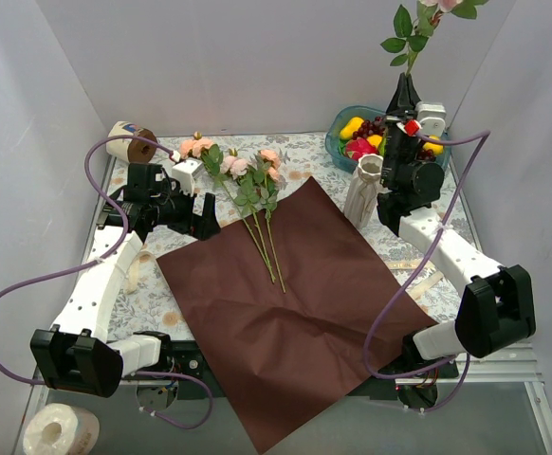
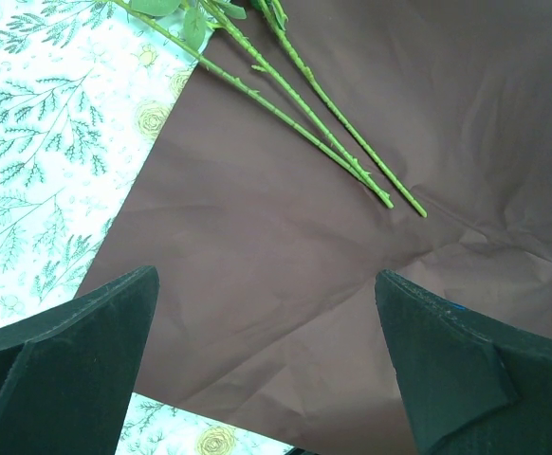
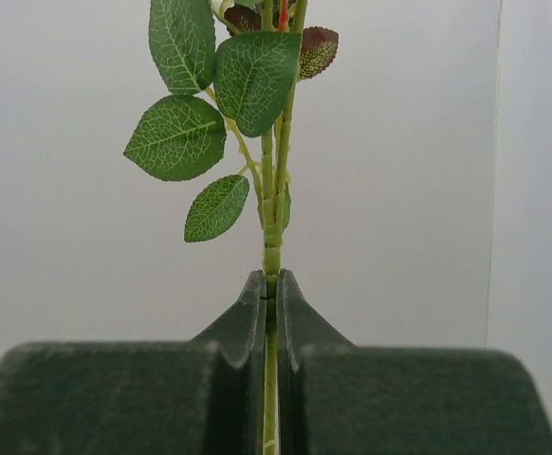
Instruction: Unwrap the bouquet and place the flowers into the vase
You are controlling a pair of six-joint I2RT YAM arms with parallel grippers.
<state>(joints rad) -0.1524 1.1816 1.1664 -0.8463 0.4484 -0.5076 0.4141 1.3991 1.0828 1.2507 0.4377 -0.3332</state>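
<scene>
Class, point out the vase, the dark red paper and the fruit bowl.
vase [image 1: 362,194]: top view, on its ribbed side.
dark red paper [image 1: 290,318]: top view, on its bare middle.
fruit bowl [image 1: 336,142]: top view, on its left rim.

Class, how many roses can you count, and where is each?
4. Three flowers lie together, stems on the brown paper; one rose stands upright in the shut right gripper by the vase. More may be hidden.

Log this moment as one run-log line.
paper: spread flat; right gripper: shut on flower stem, upright; left gripper: open above paper; other flowers: partly on paper
</scene>
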